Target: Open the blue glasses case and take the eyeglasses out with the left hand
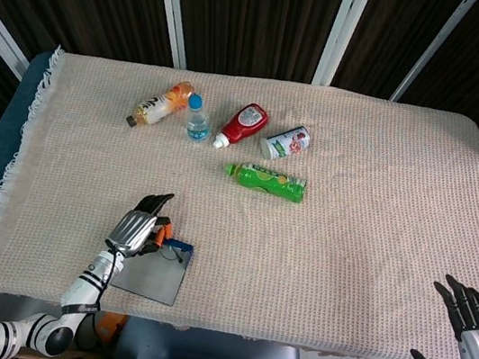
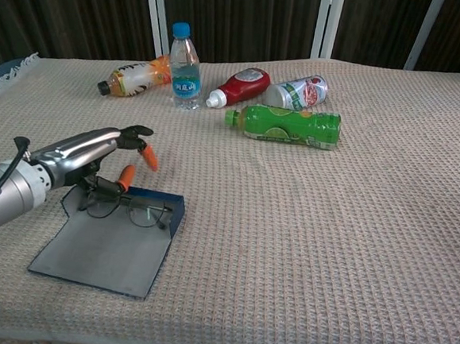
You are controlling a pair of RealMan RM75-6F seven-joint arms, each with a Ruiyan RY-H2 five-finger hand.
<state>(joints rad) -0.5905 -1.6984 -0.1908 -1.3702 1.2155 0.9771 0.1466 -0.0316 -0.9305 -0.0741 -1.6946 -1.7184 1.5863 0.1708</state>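
Blue glasses case (image 2: 105, 242) lying open and flat near the table's front-left edge, flap spread toward the camera. Eyeglasses (image 2: 127, 209) resting across the far end of the case, frame apparently unfolded, dark temples lying flat.

Left hand (image 2: 88, 157) hovering just over the eyeglasses, fingers extended and loosely spread; possibly touching a temple, but no firm hold showing. Cannot tell for sure from either view.

Step in hand, judging: case opened, extraction pending. Next move calling for closing the fingers on the frame or a temple, then lifting straight up and clear of the case.

Case sitting close to the table front edge (image 1: 224, 332); pulling toward the robot risking a slide off the cloth (image 1: 347, 251). Plenty of open cloth to the right and beyond the hand.

Right hand (image 1: 473, 317) waiting off the near right corner, fingers spread, holding nothing.

Farther back, well apart: green bottle (image 2: 285, 124), can (image 2: 300, 91), red bottle (image 2: 241, 85), water bottle (image 2: 186, 66), orange bottle (image 2: 138, 77).
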